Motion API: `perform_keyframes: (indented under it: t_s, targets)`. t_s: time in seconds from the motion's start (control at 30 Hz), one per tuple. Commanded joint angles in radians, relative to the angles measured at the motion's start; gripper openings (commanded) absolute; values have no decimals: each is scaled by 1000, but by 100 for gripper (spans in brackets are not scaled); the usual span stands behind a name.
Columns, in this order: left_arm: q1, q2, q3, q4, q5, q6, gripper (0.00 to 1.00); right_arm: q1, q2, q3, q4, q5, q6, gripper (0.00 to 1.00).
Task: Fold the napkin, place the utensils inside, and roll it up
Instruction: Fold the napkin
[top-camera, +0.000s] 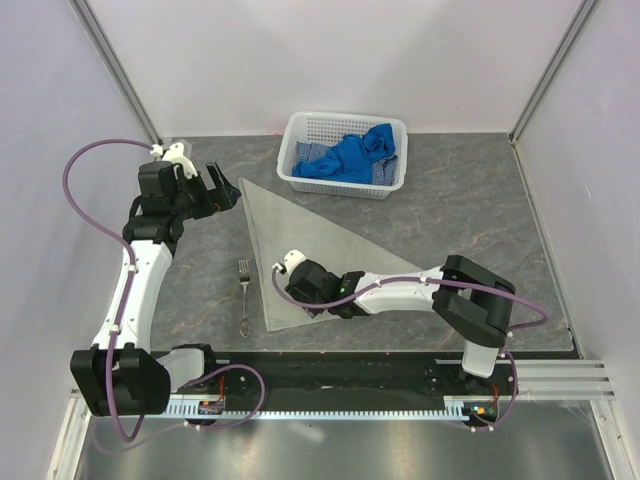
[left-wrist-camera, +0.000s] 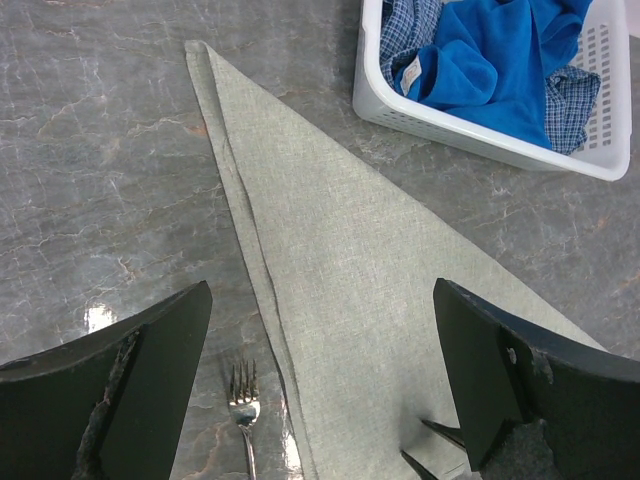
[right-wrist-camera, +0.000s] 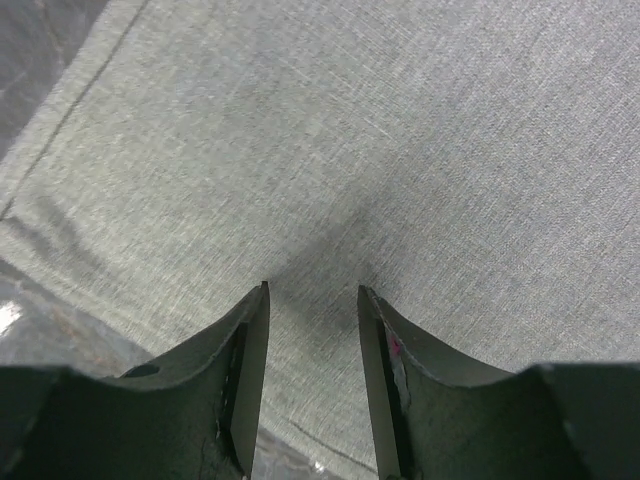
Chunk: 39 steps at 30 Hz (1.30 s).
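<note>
The napkin lies flat on the table, folded into a grey-beige triangle. A small silver fork lies on the bare table just left of its left edge, tines toward the far side. My left gripper hangs wide open above the napkin's far-left tip, with nothing between its jaws. My right gripper is low over the napkin's near-left part. Its jaws stand apart with only flat cloth showing in the gap. I cannot tell whether its tips touch the cloth.
A white plastic basket with bright blue and checked cloths stands at the back, just beyond the napkin's long edge. Dark marbled table stretches to the right. White walls close in the sides and back.
</note>
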Motion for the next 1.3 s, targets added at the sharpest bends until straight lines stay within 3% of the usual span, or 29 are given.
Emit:
perform_keyframes:
  t_s: [0.0,0.47,1.27]
  targets:
    - [6,-8,1,9,19,27,100,35,-48,121,-106,-44,-57,48]
    - [6,9,-3,16,54,21,100,139,148,330,-189,-204,-141,46]
    - [6,9,-1,16,63,19,100,144,234,392,-218,-188,-162,38]
